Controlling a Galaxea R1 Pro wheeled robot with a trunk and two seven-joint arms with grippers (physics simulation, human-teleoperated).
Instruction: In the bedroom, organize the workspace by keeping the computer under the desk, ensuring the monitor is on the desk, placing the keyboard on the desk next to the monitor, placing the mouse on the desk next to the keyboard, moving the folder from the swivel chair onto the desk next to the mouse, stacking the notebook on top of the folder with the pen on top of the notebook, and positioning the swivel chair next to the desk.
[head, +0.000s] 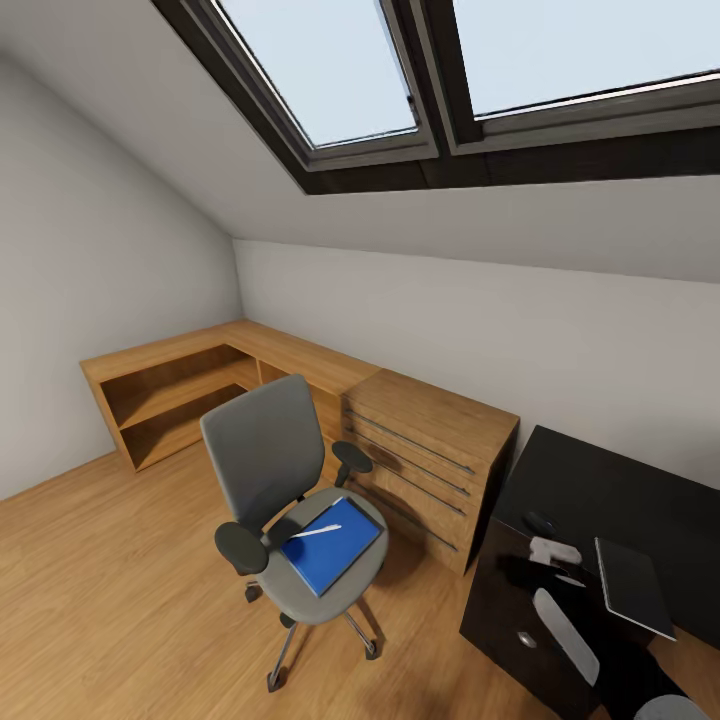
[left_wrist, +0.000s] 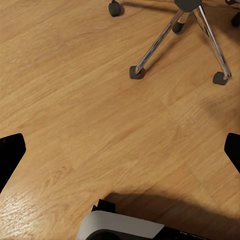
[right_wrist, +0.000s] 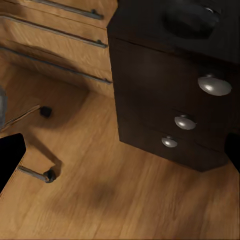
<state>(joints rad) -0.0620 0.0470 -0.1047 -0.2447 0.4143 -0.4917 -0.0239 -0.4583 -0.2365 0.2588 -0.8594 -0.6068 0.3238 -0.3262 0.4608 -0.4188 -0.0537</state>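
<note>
We see the grey swivel chair (head: 290, 490) with black armrests standing on the wooden floor (head: 100, 580), just beside the low wooden chest of drawers (head: 430, 460). The bright blue folder (head: 332, 544) lies on its seat, the slim whitish pen (head: 317, 532) across it. The black desk (head: 610, 490) with silver-knobbed drawers (right_wrist: 185, 121) carries the thin dark grey notebook (head: 632, 586) and a small dark mouse (head: 540, 521). Both our grippers' dark fingertips (left_wrist: 10, 155) sit far apart at the wrist views' edges, spread wide and holding nothing.

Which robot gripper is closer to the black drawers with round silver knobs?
Right. The right gripper looks straight at the black drawers close by. The left gripper hangs over bare wooden floor by the grey swivel chair's chrome base.
</note>
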